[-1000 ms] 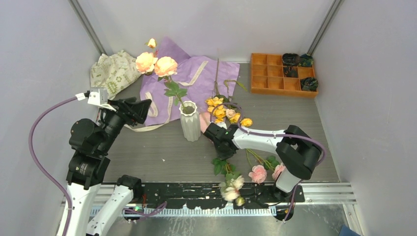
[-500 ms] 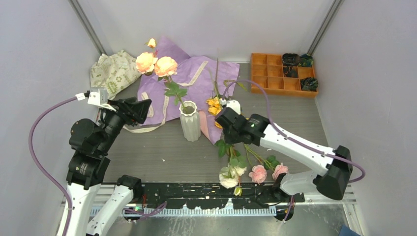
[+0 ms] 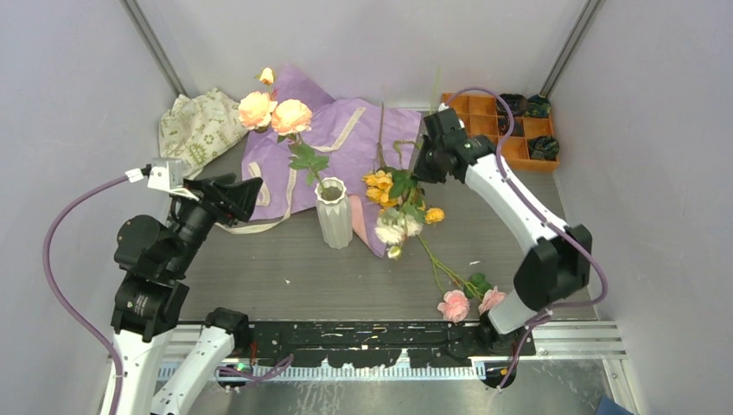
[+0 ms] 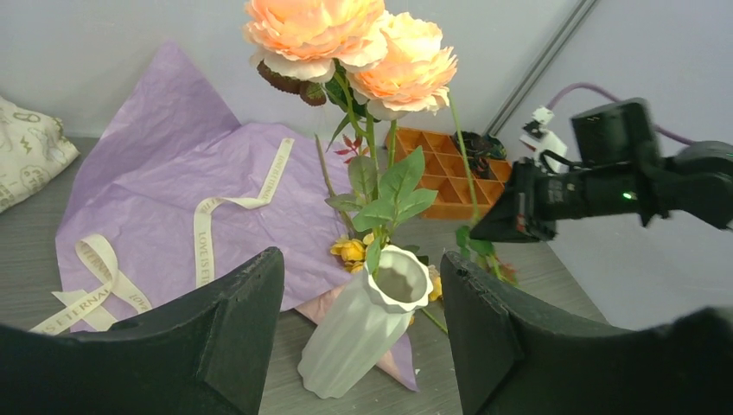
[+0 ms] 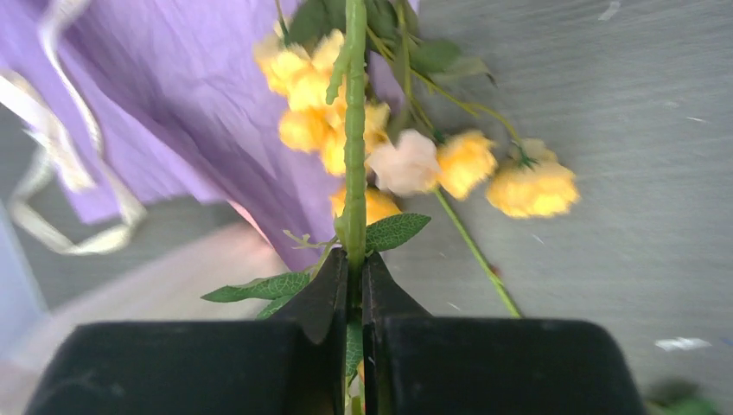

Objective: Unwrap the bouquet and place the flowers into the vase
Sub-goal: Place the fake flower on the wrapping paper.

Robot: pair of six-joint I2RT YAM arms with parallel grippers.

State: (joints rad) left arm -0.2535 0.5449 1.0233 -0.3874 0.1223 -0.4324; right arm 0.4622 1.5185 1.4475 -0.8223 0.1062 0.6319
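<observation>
Vase (image 3: 334, 216), white and ribbed, stands upright near the middle of the table (image 3: 285, 259). Two peach roses (image 3: 275, 113) are in it, their leafy stems leaning toward the far left corner. Behind the vase the wrapping paper (image 3: 346, 138) lies opened out, purple face up, reaching toward the far edge. A cream ribbon (image 4: 201, 242) trails loose across it.

Just right of the vase, yellow roses (image 3: 380, 186) lie on the paper's right edge and on the table beside it. The right gripper (image 5: 354, 259) is raised above them toward the far right. Its jaws are clamped tight on one green stem (image 5: 354, 130), from which a cream rose (image 3: 391, 231) hangs head down beside the vase. Two pink roses (image 3: 454, 305) lie near the near edge, right of centre, with their stems pointing back toward the yellow ones.

The left gripper (image 3: 251, 194) hovers to the left of the vase, jaws spread wide, with nothing between them. An orange tray (image 3: 471, 138) sits in the far right corner. A patterned cloth (image 3: 199, 125) lies in the far left corner.
</observation>
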